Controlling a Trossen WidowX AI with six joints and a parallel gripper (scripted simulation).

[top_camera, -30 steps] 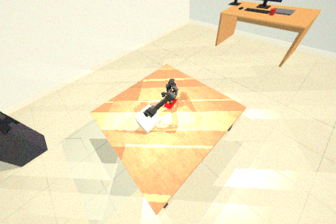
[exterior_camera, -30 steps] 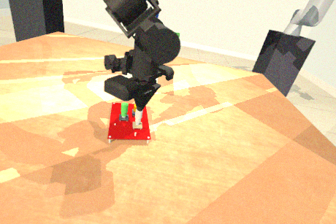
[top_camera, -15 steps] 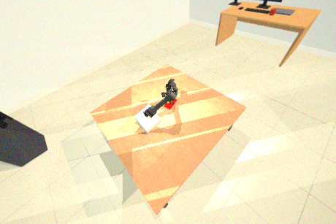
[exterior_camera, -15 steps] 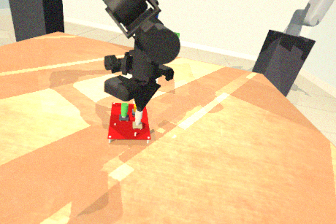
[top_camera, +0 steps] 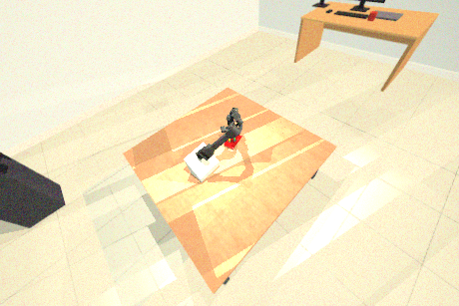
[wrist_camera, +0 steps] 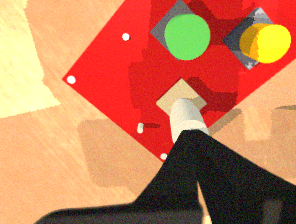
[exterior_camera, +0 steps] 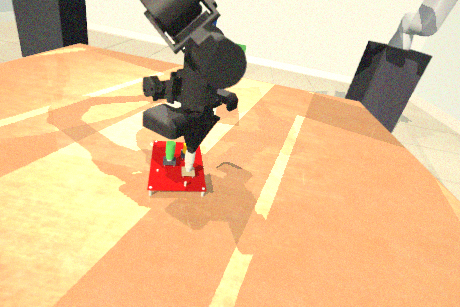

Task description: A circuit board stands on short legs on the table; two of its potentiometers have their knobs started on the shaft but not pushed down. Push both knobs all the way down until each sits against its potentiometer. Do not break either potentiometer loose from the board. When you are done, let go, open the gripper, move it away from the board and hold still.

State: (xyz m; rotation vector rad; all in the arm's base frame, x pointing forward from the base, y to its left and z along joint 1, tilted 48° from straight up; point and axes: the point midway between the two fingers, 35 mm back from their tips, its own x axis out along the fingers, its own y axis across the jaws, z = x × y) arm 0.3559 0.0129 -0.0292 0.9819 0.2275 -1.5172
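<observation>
The red circuit board (top_camera: pixel 230 146) (exterior_camera: pixel 167 181) (wrist_camera: pixel 107 75) stands on short legs. A white knob (exterior_camera: pixel 190 162) (wrist_camera: pixel 183 114) stands above a beige potentiometer (exterior_camera: pixel 188 173) (wrist_camera: pixel 179 90). My gripper (exterior_camera: pixel 192 149) (wrist_camera: pixel 190 138) is shut, with nothing seen between its fingers; its tips are at the top of the white knob and hide that end. A green knob (exterior_camera: pixel 170 149) (wrist_camera: pixel 187 37) stands over a dark grey potentiometer (exterior_camera: pixel 170 162) (wrist_camera: pixel 161 31). A yellow knob (exterior_camera: pixel 184 148) (wrist_camera: pixel 272 43) is over another dark potentiometer (wrist_camera: pixel 235 40), mostly hidden behind the fingers in the exterior view. Contact at the tips cannot be told for certain.
A small white peg (exterior_camera: pixel 185 183) (wrist_camera: pixel 140 128) stands on the board near the beige potentiometer. The arm's white base (top_camera: pixel 202 171) sits on the wooden table (top_camera: pixel 249 200) (exterior_camera: pixel 125 261). A desk with monitors stands far behind, and dark cabinets stand beyond the table.
</observation>
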